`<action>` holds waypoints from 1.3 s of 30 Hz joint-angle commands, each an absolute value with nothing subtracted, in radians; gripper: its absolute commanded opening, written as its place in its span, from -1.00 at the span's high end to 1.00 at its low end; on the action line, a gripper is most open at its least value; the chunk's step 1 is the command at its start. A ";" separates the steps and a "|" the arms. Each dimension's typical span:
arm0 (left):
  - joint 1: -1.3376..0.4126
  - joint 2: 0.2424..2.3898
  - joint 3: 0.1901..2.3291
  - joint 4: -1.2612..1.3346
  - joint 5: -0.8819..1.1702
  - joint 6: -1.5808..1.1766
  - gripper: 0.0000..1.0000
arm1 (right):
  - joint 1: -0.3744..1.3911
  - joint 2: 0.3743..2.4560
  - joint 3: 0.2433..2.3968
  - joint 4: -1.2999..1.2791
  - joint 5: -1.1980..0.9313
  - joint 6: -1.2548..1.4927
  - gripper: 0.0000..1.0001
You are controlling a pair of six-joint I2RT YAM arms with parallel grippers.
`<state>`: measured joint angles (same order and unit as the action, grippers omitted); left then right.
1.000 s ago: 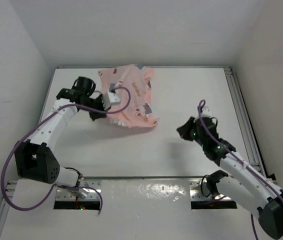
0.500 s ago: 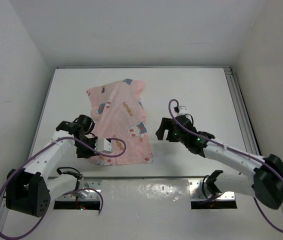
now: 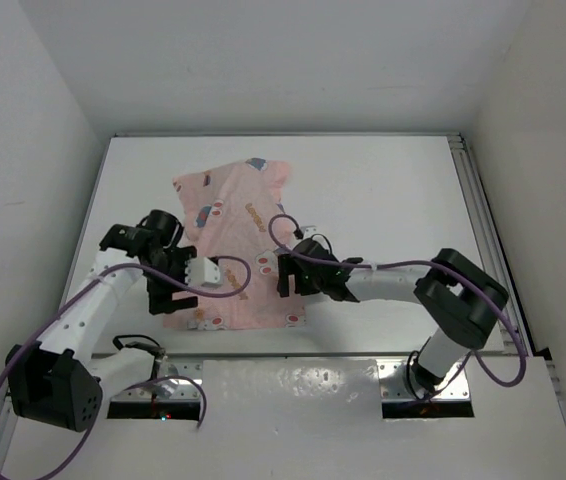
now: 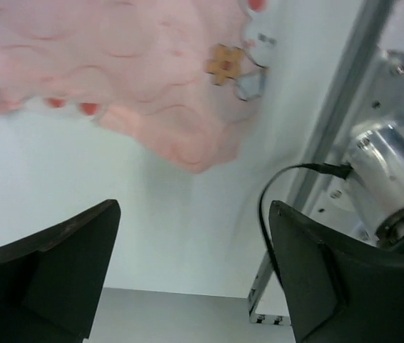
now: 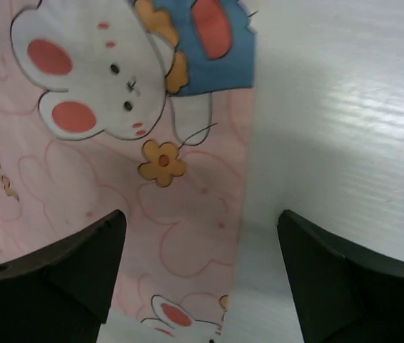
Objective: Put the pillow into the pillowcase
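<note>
The pale pink pillowcase (image 3: 238,250) with cartoon rabbits lies spread flat, running from the back centre to the table's front edge. The pillow is hidden or out of view. My left gripper (image 3: 160,296) hovers over the pillowcase's near left corner; in the left wrist view it (image 4: 195,279) is open and empty above bare table, with the pink cloth (image 4: 138,78) beyond the fingertips. My right gripper (image 3: 285,276) is at the pillowcase's right edge. In the right wrist view it (image 5: 202,279) stands open, straddling that edge of the pillowcase (image 5: 116,143) without holding it.
A metal rail (image 3: 293,380) runs along the near edge and another rail (image 3: 483,220) along the right side. White walls enclose the table. The left arm's base motor (image 4: 395,179) and a black cable (image 4: 288,186) show in the left wrist view.
The pillowcase, bunched at the back in the left gripper, came forward, now lies spread out and was let go. Both grippers opened. The right arm swung left to the cloth's right edge.
</note>
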<state>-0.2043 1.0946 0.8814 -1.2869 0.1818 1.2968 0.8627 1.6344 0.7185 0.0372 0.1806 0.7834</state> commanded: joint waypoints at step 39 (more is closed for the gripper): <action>0.308 1.709 1.609 -0.649 0.032 0.261 -0.59 | 0.082 1.250 1.169 -0.742 0.215 0.638 -0.98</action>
<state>0.2077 1.6901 1.5627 -0.5808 0.0612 0.3233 0.2401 1.2827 1.1095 -0.5556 0.1879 0.6952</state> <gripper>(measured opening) 0.786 0.985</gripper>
